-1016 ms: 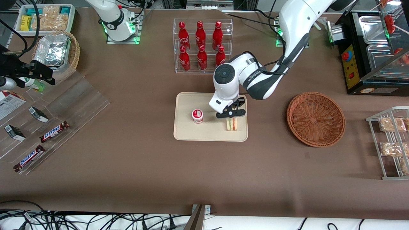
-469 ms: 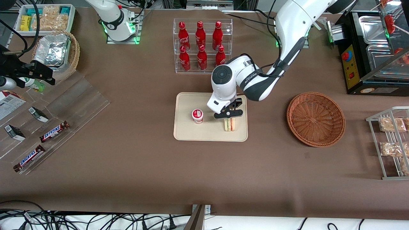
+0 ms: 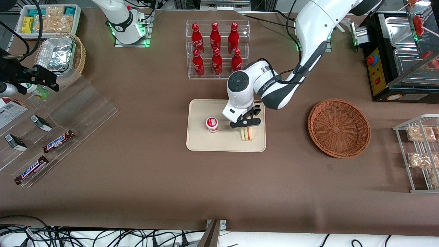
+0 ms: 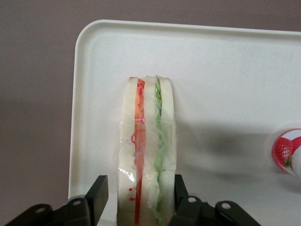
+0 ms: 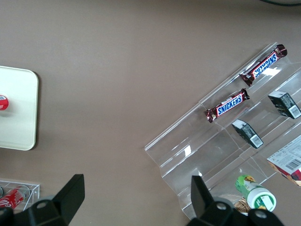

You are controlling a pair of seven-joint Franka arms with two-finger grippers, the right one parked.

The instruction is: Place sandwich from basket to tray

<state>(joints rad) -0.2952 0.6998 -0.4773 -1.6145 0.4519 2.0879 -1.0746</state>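
The sandwich (image 3: 246, 134) stands on edge on the cream tray (image 3: 205, 142), near the tray's end toward the working arm. In the left wrist view the sandwich (image 4: 146, 155) shows pale bread with red and green filling on the tray (image 4: 225, 70). My left gripper (image 3: 246, 125) is just above it, its fingers (image 4: 99, 193) standing on either side of the sandwich's end. The jaws are open: a thin gap shows between one finger and the wrap. The reddish-brown basket (image 3: 339, 127) sits empty, toward the working arm's end of the table.
A small strawberry cup (image 3: 212, 124) stands on the tray beside the sandwich. An acrylic rack of red bottles (image 3: 215, 48) stands farther from the front camera than the tray. A metal rack of snack packets (image 3: 420, 151) is at the working arm's end.
The gripper and sandwich shifted slightly toward the cup one second ago. Since half a second ago the sandwich has stayed in place on the tray.
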